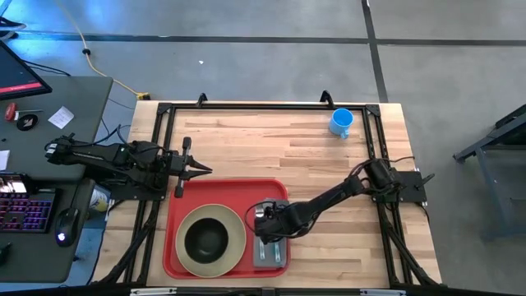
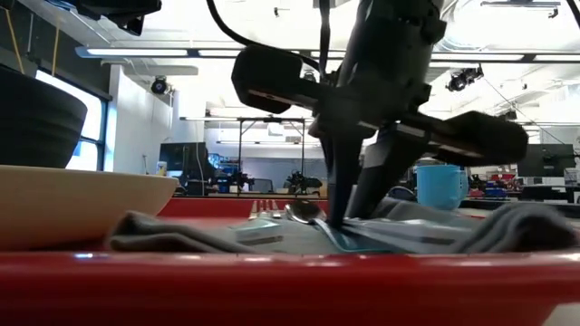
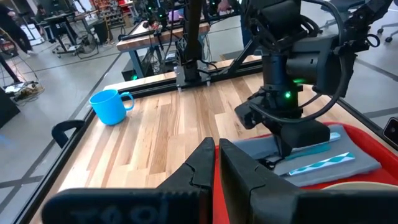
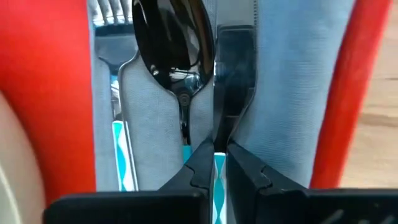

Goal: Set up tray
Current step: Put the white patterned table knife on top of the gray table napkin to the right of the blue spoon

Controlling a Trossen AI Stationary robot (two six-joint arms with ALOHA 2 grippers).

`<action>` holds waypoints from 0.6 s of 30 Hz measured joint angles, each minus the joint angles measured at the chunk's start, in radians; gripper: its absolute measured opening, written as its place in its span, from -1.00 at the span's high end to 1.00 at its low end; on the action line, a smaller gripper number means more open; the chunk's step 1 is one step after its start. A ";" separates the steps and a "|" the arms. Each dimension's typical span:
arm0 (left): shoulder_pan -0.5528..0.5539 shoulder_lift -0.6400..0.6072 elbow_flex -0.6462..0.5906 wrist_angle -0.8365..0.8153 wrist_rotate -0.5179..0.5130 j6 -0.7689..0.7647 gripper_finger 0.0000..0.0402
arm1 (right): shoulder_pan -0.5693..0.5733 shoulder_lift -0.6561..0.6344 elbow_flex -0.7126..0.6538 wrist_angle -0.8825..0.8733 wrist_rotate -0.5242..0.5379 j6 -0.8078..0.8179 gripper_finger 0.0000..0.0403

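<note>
high view: red tray lying at the near edge of the wooden table, left of centre. on it a cream plate with a dark bowl inside, and beside the plate, on the tray's right part, a grey napkin carrying cutlery. right pincer lowered over the napkin's far end, arm stretched in from the table's right side. left pincer hovering just beyond the tray's far left corner, fingers slightly parted, nothing between them. blue mug standing near the far right corner, well apart from the tray.

low view: tray rim filling the foreground. plate edge and bowl at left. crumpled napkin across the middle, right pincer coming down onto it among the cutlery. mug behind, at right.

left wrist view: left pincer slightly open and empty above bare table. beyond it the right arm standing on the napkin, teal-handled pieces lying there. mug far off.

right wrist view: right pincer nearly clamped, its tips on either side of a teal handle on the napkin; firm grasp or mere touch, cannot tell. spoon, fork and knife lying side by side, red tray on both sides.
</note>
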 joint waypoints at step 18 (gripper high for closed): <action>0.000 0.000 0.000 -0.001 0.000 0.000 0.72 | -0.053 0.005 -0.035 0.204 0.116 -0.087 0.93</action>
